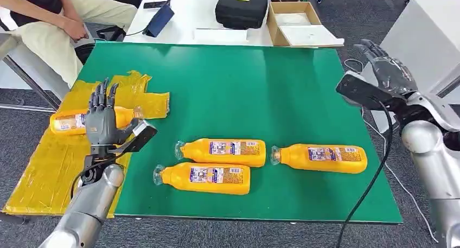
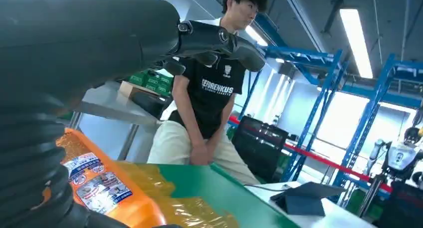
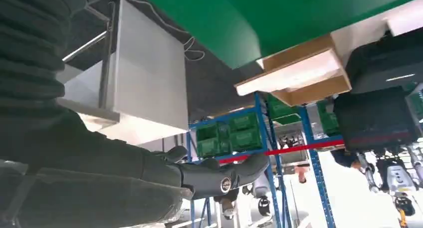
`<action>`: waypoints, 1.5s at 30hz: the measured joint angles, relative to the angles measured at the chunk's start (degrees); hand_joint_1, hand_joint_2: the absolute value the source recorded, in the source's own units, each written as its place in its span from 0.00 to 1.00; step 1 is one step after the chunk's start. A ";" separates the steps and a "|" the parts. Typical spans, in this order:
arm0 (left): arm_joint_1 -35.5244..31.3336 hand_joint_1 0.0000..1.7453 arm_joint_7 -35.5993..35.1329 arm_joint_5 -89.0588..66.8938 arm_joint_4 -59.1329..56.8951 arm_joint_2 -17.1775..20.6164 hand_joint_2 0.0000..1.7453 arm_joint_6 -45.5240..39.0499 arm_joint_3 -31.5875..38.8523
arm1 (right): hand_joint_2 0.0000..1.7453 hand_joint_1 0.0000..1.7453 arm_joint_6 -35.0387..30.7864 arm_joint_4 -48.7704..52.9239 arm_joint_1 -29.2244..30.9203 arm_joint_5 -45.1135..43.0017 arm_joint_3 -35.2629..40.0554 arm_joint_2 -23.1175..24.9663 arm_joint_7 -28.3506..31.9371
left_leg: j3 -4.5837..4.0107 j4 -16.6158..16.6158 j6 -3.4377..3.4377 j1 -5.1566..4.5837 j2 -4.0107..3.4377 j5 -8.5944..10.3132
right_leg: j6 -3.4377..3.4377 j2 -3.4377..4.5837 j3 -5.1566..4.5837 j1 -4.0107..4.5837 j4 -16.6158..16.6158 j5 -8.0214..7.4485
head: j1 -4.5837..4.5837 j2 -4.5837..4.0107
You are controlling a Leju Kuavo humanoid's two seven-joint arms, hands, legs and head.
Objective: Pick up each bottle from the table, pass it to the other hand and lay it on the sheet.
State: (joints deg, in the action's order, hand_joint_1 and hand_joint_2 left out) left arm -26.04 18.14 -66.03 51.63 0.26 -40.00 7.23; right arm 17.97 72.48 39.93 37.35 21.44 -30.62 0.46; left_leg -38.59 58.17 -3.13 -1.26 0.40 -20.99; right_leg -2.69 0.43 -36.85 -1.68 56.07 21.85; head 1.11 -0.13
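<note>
Left hand [image 1: 101,120], fingers spread and empty, hovers over the bottle [image 1: 68,121] on the yellow sheet [image 1: 38,172] at left of frame; right hand [image 1: 388,69], empty with fingers apart, at upper right.

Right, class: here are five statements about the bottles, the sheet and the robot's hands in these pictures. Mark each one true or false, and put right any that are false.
1. Three orange bottles lie on the green mat. True: one, a second and a third.
2. A bottle on the sheet lies on the yellow sheet. True.
3. The right hand holds a bottle. False: it holds nothing and is off the mat's edge.
4. All the bottles stand upright. False: every one lies on its side.
5. The left hand is above the sheet with its fingers extended. True.
</note>
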 measured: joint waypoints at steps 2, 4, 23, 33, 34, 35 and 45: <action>-0.11 0.00 0.00 0.07 0.33 -0.22 1.00 0.00 0.00 | 1.00 0.00 0.00 -0.68 0.56 -0.24 0.68 -0.48 0.11 | 0.00 0.00 0.00 0.00 0.00 0.00 | 0.00 0.01 0.00 0.00 0.00 0.00 | 0.02 0.00; -0.13 0.00 0.39 0.63 0.65 -0.48 1.00 0.00 0.00 | 1.00 0.00 0.21 -1.24 0.99 -0.54 1.33 -0.94 0.13 | 0.00 0.00 0.00 0.00 0.00 -0.01 | 0.00 0.00 -0.02 0.00 0.00 0.01 | 0.04 0.00; -0.24 0.00 5.44 58.85 5.59 0.05 1.00 23.71 0.77 | 1.00 0.00 -7.10 6.46 -11.48 -2.81 9.95 -8.54 -1.99 | -0.03 0.00 0.07 0.14 0.19 -0.10 | 0.04 -0.17 0.01 0.15 -0.02 0.10 | 0.02 0.00; -0.46 0.00 5.25 60.39 6.69 1.05 1.00 23.63 1.07 | 1.00 0.00 -8.94 12.79 -27.97 3.96 2.05 -7.96 -1.47 | -0.09 -0.01 0.10 0.13 0.30 -0.13 | -0.01 -0.38 -0.03 0.11 -0.03 0.23 | 0.04 0.00; -0.54 0.00 5.27 60.48 6.69 1.05 1.00 23.56 1.07 | 1.00 0.00 -8.92 12.90 -28.36 4.28 1.55 -7.91 -1.38 | -0.09 -0.01 0.09 0.12 0.30 -0.12 | -0.02 -0.38 -0.03 0.08 -0.03 0.22 | 0.00 0.00; -0.60 0.00 5.29 60.57 6.69 1.07 1.00 23.58 1.07 | 1.00 0.00 -8.92 12.96 -28.60 5.01 1.18 -7.82 -1.38 | -0.08 -0.01 0.08 0.12 0.30 -0.11 | -0.02 -0.38 -0.02 0.08 -0.04 0.22 | 0.02 0.00; -1.80 0.00 5.20 60.72 5.86 1.03 1.00 23.58 -0.04 | 1.00 0.00 -11.25 10.67 -31.32 14.14 -3.52 -3.32 -1.38 | -0.07 -0.01 0.07 0.13 0.27 -0.10 | -0.02 -0.37 -0.02 0.09 -0.02 0.22 | 0.04 0.00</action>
State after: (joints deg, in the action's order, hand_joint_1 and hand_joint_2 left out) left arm -27.84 23.34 -5.31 57.49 1.29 -16.42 7.19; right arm 6.71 83.15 8.61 51.49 17.93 -33.95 -0.92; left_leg -38.65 58.16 -3.07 -1.13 0.67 -21.09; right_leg -2.70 0.06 -36.88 -1.59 56.04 22.07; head 1.16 -0.13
